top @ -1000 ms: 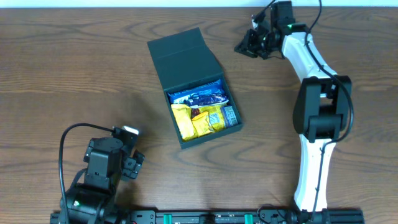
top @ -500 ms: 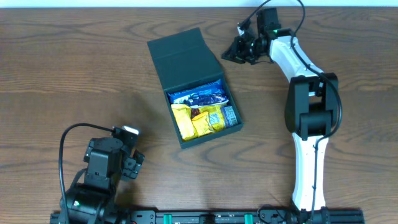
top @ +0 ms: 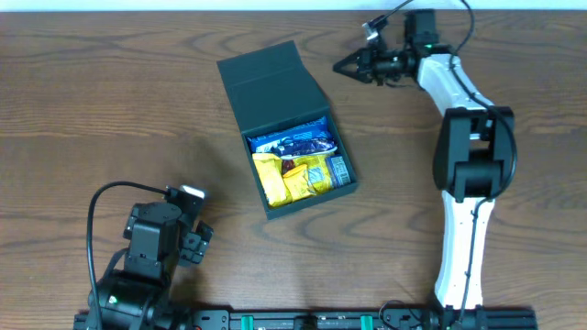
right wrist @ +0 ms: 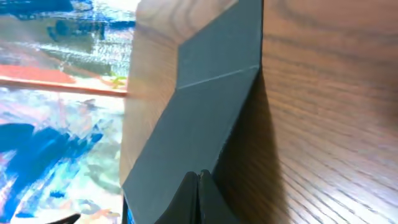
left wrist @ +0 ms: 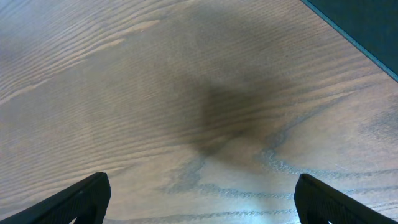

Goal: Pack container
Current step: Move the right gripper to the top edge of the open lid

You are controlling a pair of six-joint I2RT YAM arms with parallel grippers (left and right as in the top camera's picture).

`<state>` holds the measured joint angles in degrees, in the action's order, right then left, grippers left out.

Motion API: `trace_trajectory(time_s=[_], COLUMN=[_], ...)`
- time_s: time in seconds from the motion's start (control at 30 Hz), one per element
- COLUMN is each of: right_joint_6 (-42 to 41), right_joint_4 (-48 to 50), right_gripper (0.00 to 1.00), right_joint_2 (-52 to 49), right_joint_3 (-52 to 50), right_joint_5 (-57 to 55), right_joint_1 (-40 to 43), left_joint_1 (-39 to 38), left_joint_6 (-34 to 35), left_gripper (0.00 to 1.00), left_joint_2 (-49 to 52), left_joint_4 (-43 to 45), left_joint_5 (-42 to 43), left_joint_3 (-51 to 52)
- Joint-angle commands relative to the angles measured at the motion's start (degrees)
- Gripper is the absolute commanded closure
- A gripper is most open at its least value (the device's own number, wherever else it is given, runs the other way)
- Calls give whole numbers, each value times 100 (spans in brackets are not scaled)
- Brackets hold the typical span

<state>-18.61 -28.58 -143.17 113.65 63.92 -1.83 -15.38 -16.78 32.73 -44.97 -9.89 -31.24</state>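
Dark teal container (top: 286,128) — lid open

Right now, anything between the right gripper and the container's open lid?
Nothing. Only a short bare strip of table separates the shut right gripper from the flap lid of the container; the overhead view shows it best.

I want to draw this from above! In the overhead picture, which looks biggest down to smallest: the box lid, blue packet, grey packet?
1. box lid
2. blue packet
3. grey packet, clearly the smallest

All three lie at a similar height, so nearness to the camera should not change the order.
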Motion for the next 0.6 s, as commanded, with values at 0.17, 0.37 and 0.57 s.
trace_trajectory(time_s=[0.17, 0.37, 0.57], right_joint_6=[498, 496, 380], right_joint_4=[33, 52, 160], right_gripper=[98, 98, 98], right_joint_2=[-577, -791, -839], right_joint_3=[111, 111, 111], right_joint_5=[380, 404, 404], right_joint_1=[-59, -264, -413], left_joint_1=[37, 37, 37], left_joint_6=[-61, -61, -61], left_gripper=[5, 5, 5], left_joint_2=[-13, -13, -13], left_joint_4=[-4, -4, -4], left_joint_5=[-79, -79, -79], left_joint_3=[-2, -2, -2])
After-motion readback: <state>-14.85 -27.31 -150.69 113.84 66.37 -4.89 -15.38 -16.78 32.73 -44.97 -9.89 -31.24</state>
